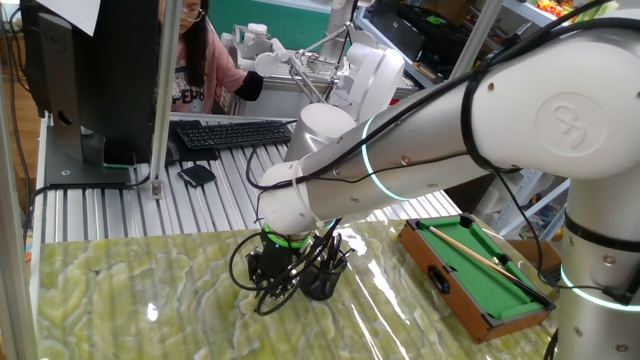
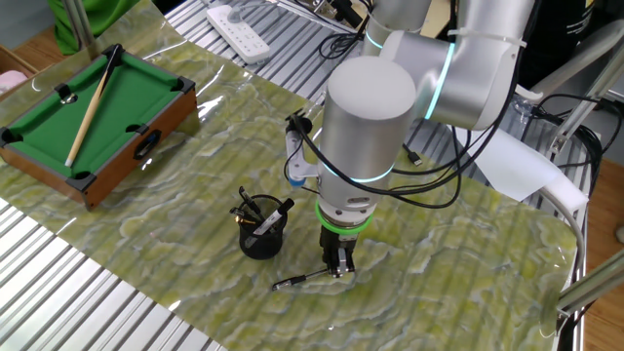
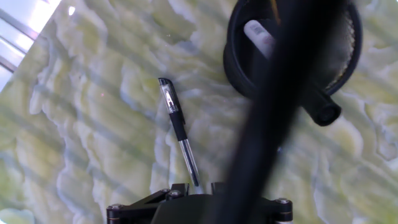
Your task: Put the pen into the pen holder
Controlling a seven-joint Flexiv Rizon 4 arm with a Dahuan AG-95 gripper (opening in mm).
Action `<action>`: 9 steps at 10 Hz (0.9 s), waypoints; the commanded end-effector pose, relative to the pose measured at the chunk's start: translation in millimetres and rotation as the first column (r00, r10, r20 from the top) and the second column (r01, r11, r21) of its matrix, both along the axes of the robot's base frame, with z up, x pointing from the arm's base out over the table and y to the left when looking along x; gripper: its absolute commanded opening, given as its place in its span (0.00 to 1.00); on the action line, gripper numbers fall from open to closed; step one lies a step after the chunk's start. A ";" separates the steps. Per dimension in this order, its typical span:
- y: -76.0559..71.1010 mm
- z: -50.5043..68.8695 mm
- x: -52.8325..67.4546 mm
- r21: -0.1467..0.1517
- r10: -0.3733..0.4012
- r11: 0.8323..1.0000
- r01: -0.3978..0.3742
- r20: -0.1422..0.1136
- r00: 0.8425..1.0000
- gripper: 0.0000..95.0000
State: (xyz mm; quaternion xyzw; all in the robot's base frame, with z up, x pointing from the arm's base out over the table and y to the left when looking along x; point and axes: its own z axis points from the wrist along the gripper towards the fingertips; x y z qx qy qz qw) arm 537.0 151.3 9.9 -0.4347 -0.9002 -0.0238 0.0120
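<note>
The pen (image 2: pixel 300 280) lies flat on the green marbled table cover, just to the side of the pen holder (image 2: pixel 261 239), a black mesh cup with several dark pens standing in it. My gripper (image 2: pixel 339 270) points straight down with its fingertips at the table, astride one end of the pen. In the hand view the pen (image 3: pixel 178 124) runs from its clip end down to its tip between my fingers (image 3: pixel 180 188). The gripper (image 3: pixel 198 185) stands narrowly open, with a gap beside the pen. The pen holder (image 3: pixel 239 68) is at the upper right there. In one fixed view the gripper (image 1: pixel 273 272) stands right next to the pen holder (image 1: pixel 322 282).
A wooden toy pool table (image 2: pixel 117 161) with a tan cue (image 2: pixel 88 107) stands at one end of the cover. Bare metal slats border the cover. A blurred dark cable (image 3: pixel 273 124) crosses the hand view. A keyboard (image 1: pixel 235 132), a monitor and a seated person (image 1: pixel 200 60) are behind.
</note>
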 end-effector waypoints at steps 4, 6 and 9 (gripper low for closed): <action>1.6 -4.1 0.6 -0.003 0.008 1.000 -0.008 0.001 1.000 0.20; 2.1 -6.0 0.8 -0.005 0.017 1.000 -0.017 0.002 1.000 0.20; 2.5 -9.4 -0.2 -0.004 0.018 1.000 -0.018 0.004 1.000 0.20</action>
